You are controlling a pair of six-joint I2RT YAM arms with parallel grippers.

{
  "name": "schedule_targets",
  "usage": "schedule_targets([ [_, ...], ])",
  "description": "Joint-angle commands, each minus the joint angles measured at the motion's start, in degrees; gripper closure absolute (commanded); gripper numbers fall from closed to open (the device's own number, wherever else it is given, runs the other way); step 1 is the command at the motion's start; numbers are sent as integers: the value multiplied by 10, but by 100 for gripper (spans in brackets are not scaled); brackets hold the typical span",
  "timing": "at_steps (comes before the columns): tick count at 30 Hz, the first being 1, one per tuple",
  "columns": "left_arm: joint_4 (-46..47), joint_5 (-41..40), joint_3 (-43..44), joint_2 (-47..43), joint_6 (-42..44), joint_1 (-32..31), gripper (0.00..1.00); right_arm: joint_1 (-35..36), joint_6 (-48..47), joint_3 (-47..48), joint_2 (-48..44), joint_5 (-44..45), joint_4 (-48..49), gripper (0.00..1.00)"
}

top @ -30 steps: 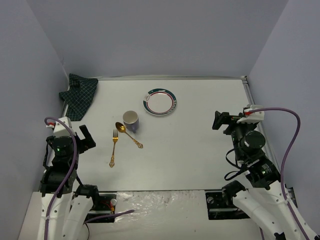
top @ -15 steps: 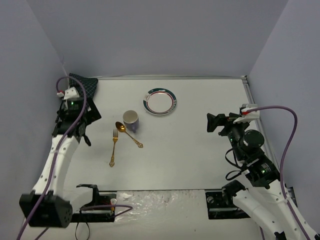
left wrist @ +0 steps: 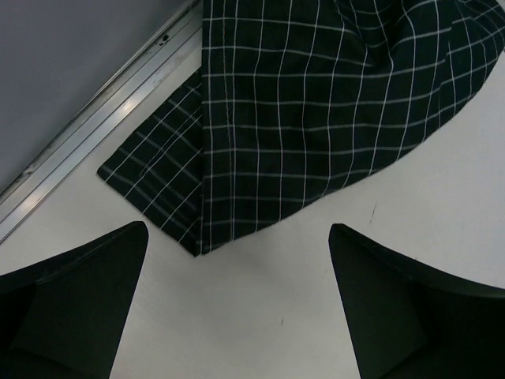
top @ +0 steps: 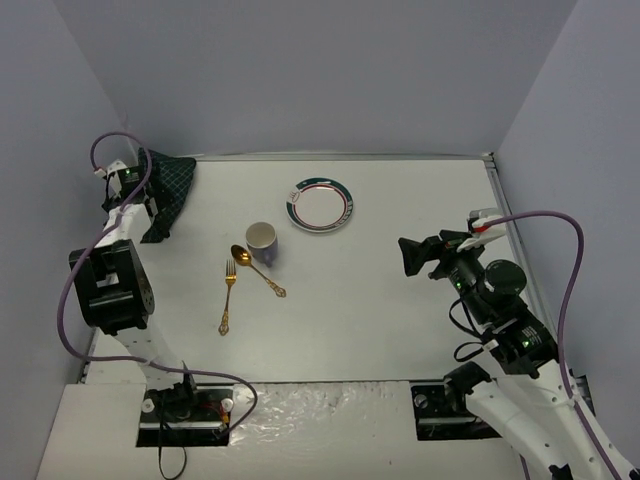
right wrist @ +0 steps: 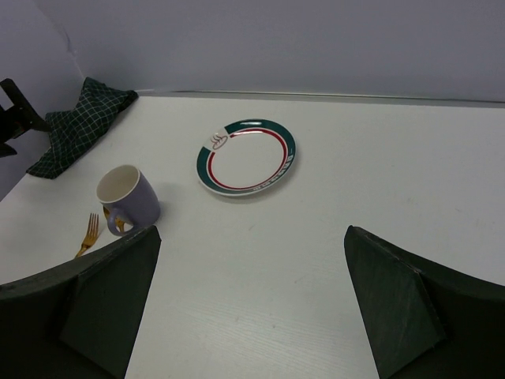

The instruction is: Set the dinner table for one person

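Observation:
On the white dinner table (top: 400, 330) lie a plate (top: 320, 203) with a green and red rim, a lavender mug (top: 262, 241), a gold spoon (top: 258, 269) and a gold fork (top: 228, 295). A dark green checked cloth (top: 165, 190) lies crumpled in the far left corner. My left gripper (top: 140, 212) is open and empty, just above the table at the cloth's near corner (left wrist: 316, 103), its jaws wide apart (left wrist: 237, 229). My right gripper (top: 408, 255) is open and empty, above the table right of centre (right wrist: 251, 230), facing the plate (right wrist: 246, 155) and mug (right wrist: 129, 197).
Grey walls close in the table at the back and both sides. A metal edge strip (left wrist: 102, 110) runs beside the cloth. The fork (right wrist: 88, 234) and cloth (right wrist: 79, 122) also show in the right wrist view, at the left.
My left arm has swung from near its base out to the far left corner, over the cloth. My right gripper has moved a little left, toward the table's middle.

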Motion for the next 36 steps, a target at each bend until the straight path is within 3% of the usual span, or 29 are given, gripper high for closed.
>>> schedule_targets([
  [1,87,55,65,72,-26,28,3,4,-8,0,-1,-43,35,0],
  [11,106,92,141,203,-27,47,3,5,-21,-10,19,-111,37,0],
  [13,83,98,154,220,-28,47,8,5,-23,-9,22,-111,37,0],
  [15,68,107,163,233,-28,47,23,5,-24,-9,22,-110,38,0],
  [20,57,136,167,239,-14,48,86,6,-23,-12,18,-112,37,0],
  [22,58,146,162,226,0,49,100,6,-23,-13,12,-112,37,0],
  [36,49,228,178,-74,25,40,100,6,-12,10,-22,-117,24,0],
])
